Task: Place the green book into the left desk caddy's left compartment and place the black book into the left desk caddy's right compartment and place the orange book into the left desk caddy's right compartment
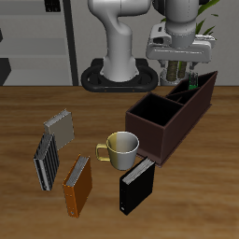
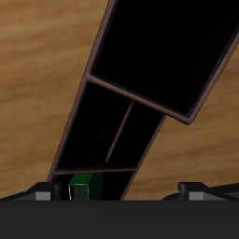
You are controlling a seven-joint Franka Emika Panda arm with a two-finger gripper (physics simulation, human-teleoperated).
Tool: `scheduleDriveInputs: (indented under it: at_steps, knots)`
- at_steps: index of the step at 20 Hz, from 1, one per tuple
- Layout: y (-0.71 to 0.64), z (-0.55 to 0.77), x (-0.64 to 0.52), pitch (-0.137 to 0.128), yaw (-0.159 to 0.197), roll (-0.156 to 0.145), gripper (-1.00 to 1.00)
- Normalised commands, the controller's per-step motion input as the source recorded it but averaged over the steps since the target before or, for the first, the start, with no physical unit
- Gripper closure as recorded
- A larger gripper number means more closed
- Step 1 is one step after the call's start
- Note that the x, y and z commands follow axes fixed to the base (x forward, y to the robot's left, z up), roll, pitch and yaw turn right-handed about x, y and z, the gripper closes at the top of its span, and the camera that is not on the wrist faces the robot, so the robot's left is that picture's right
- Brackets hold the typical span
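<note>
The green book (image 1: 193, 84) stands inside the left desk caddy (image 1: 177, 117), in its left compartment (image 1: 199, 89) at the taller slanted-wall end. In the wrist view only a small green patch of the book (image 2: 80, 185) shows in that end section. My gripper (image 1: 182, 75) (image 2: 117, 194) hovers just above this end, open, its fingers spread wide with nothing between them. The right compartment (image 1: 149, 114) (image 2: 168, 56) is the wide section at the low end and looks dark inside. On the table near the front edge lie the black book (image 1: 136, 185) and the orange book (image 1: 77, 185).
A pale yellow mug (image 1: 121, 147) stands between the caddy and the books near the front edge. A grey-and-black striped book (image 1: 47, 159) and a small grey book (image 1: 59, 126) lie beside the orange book. The robot's base (image 1: 117, 70) is behind.
</note>
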Motion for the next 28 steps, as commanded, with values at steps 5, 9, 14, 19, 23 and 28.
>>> scheduleDriveInputs:
  at_steps: [5,9,14,19,23,28]
  knots:
    - [-0.33,0.11,0.60,-0.015,0.044,-0.076,-1.00]
    - [-0.12,0.05,0.44,-0.048,0.056,0.002,-1.00]
    - [-0.23,0.04,0.58,0.014,0.034,0.003,-1.00]
    - [-0.31,-0.05,0.54,0.017,0.039,-0.004,-1.00]
    - [-0.22,0.00,0.52,-0.009,0.037,0.002,-1.00]
    - [-0.31,0.02,0.40,0.001,0.029,-0.003,-1.00]
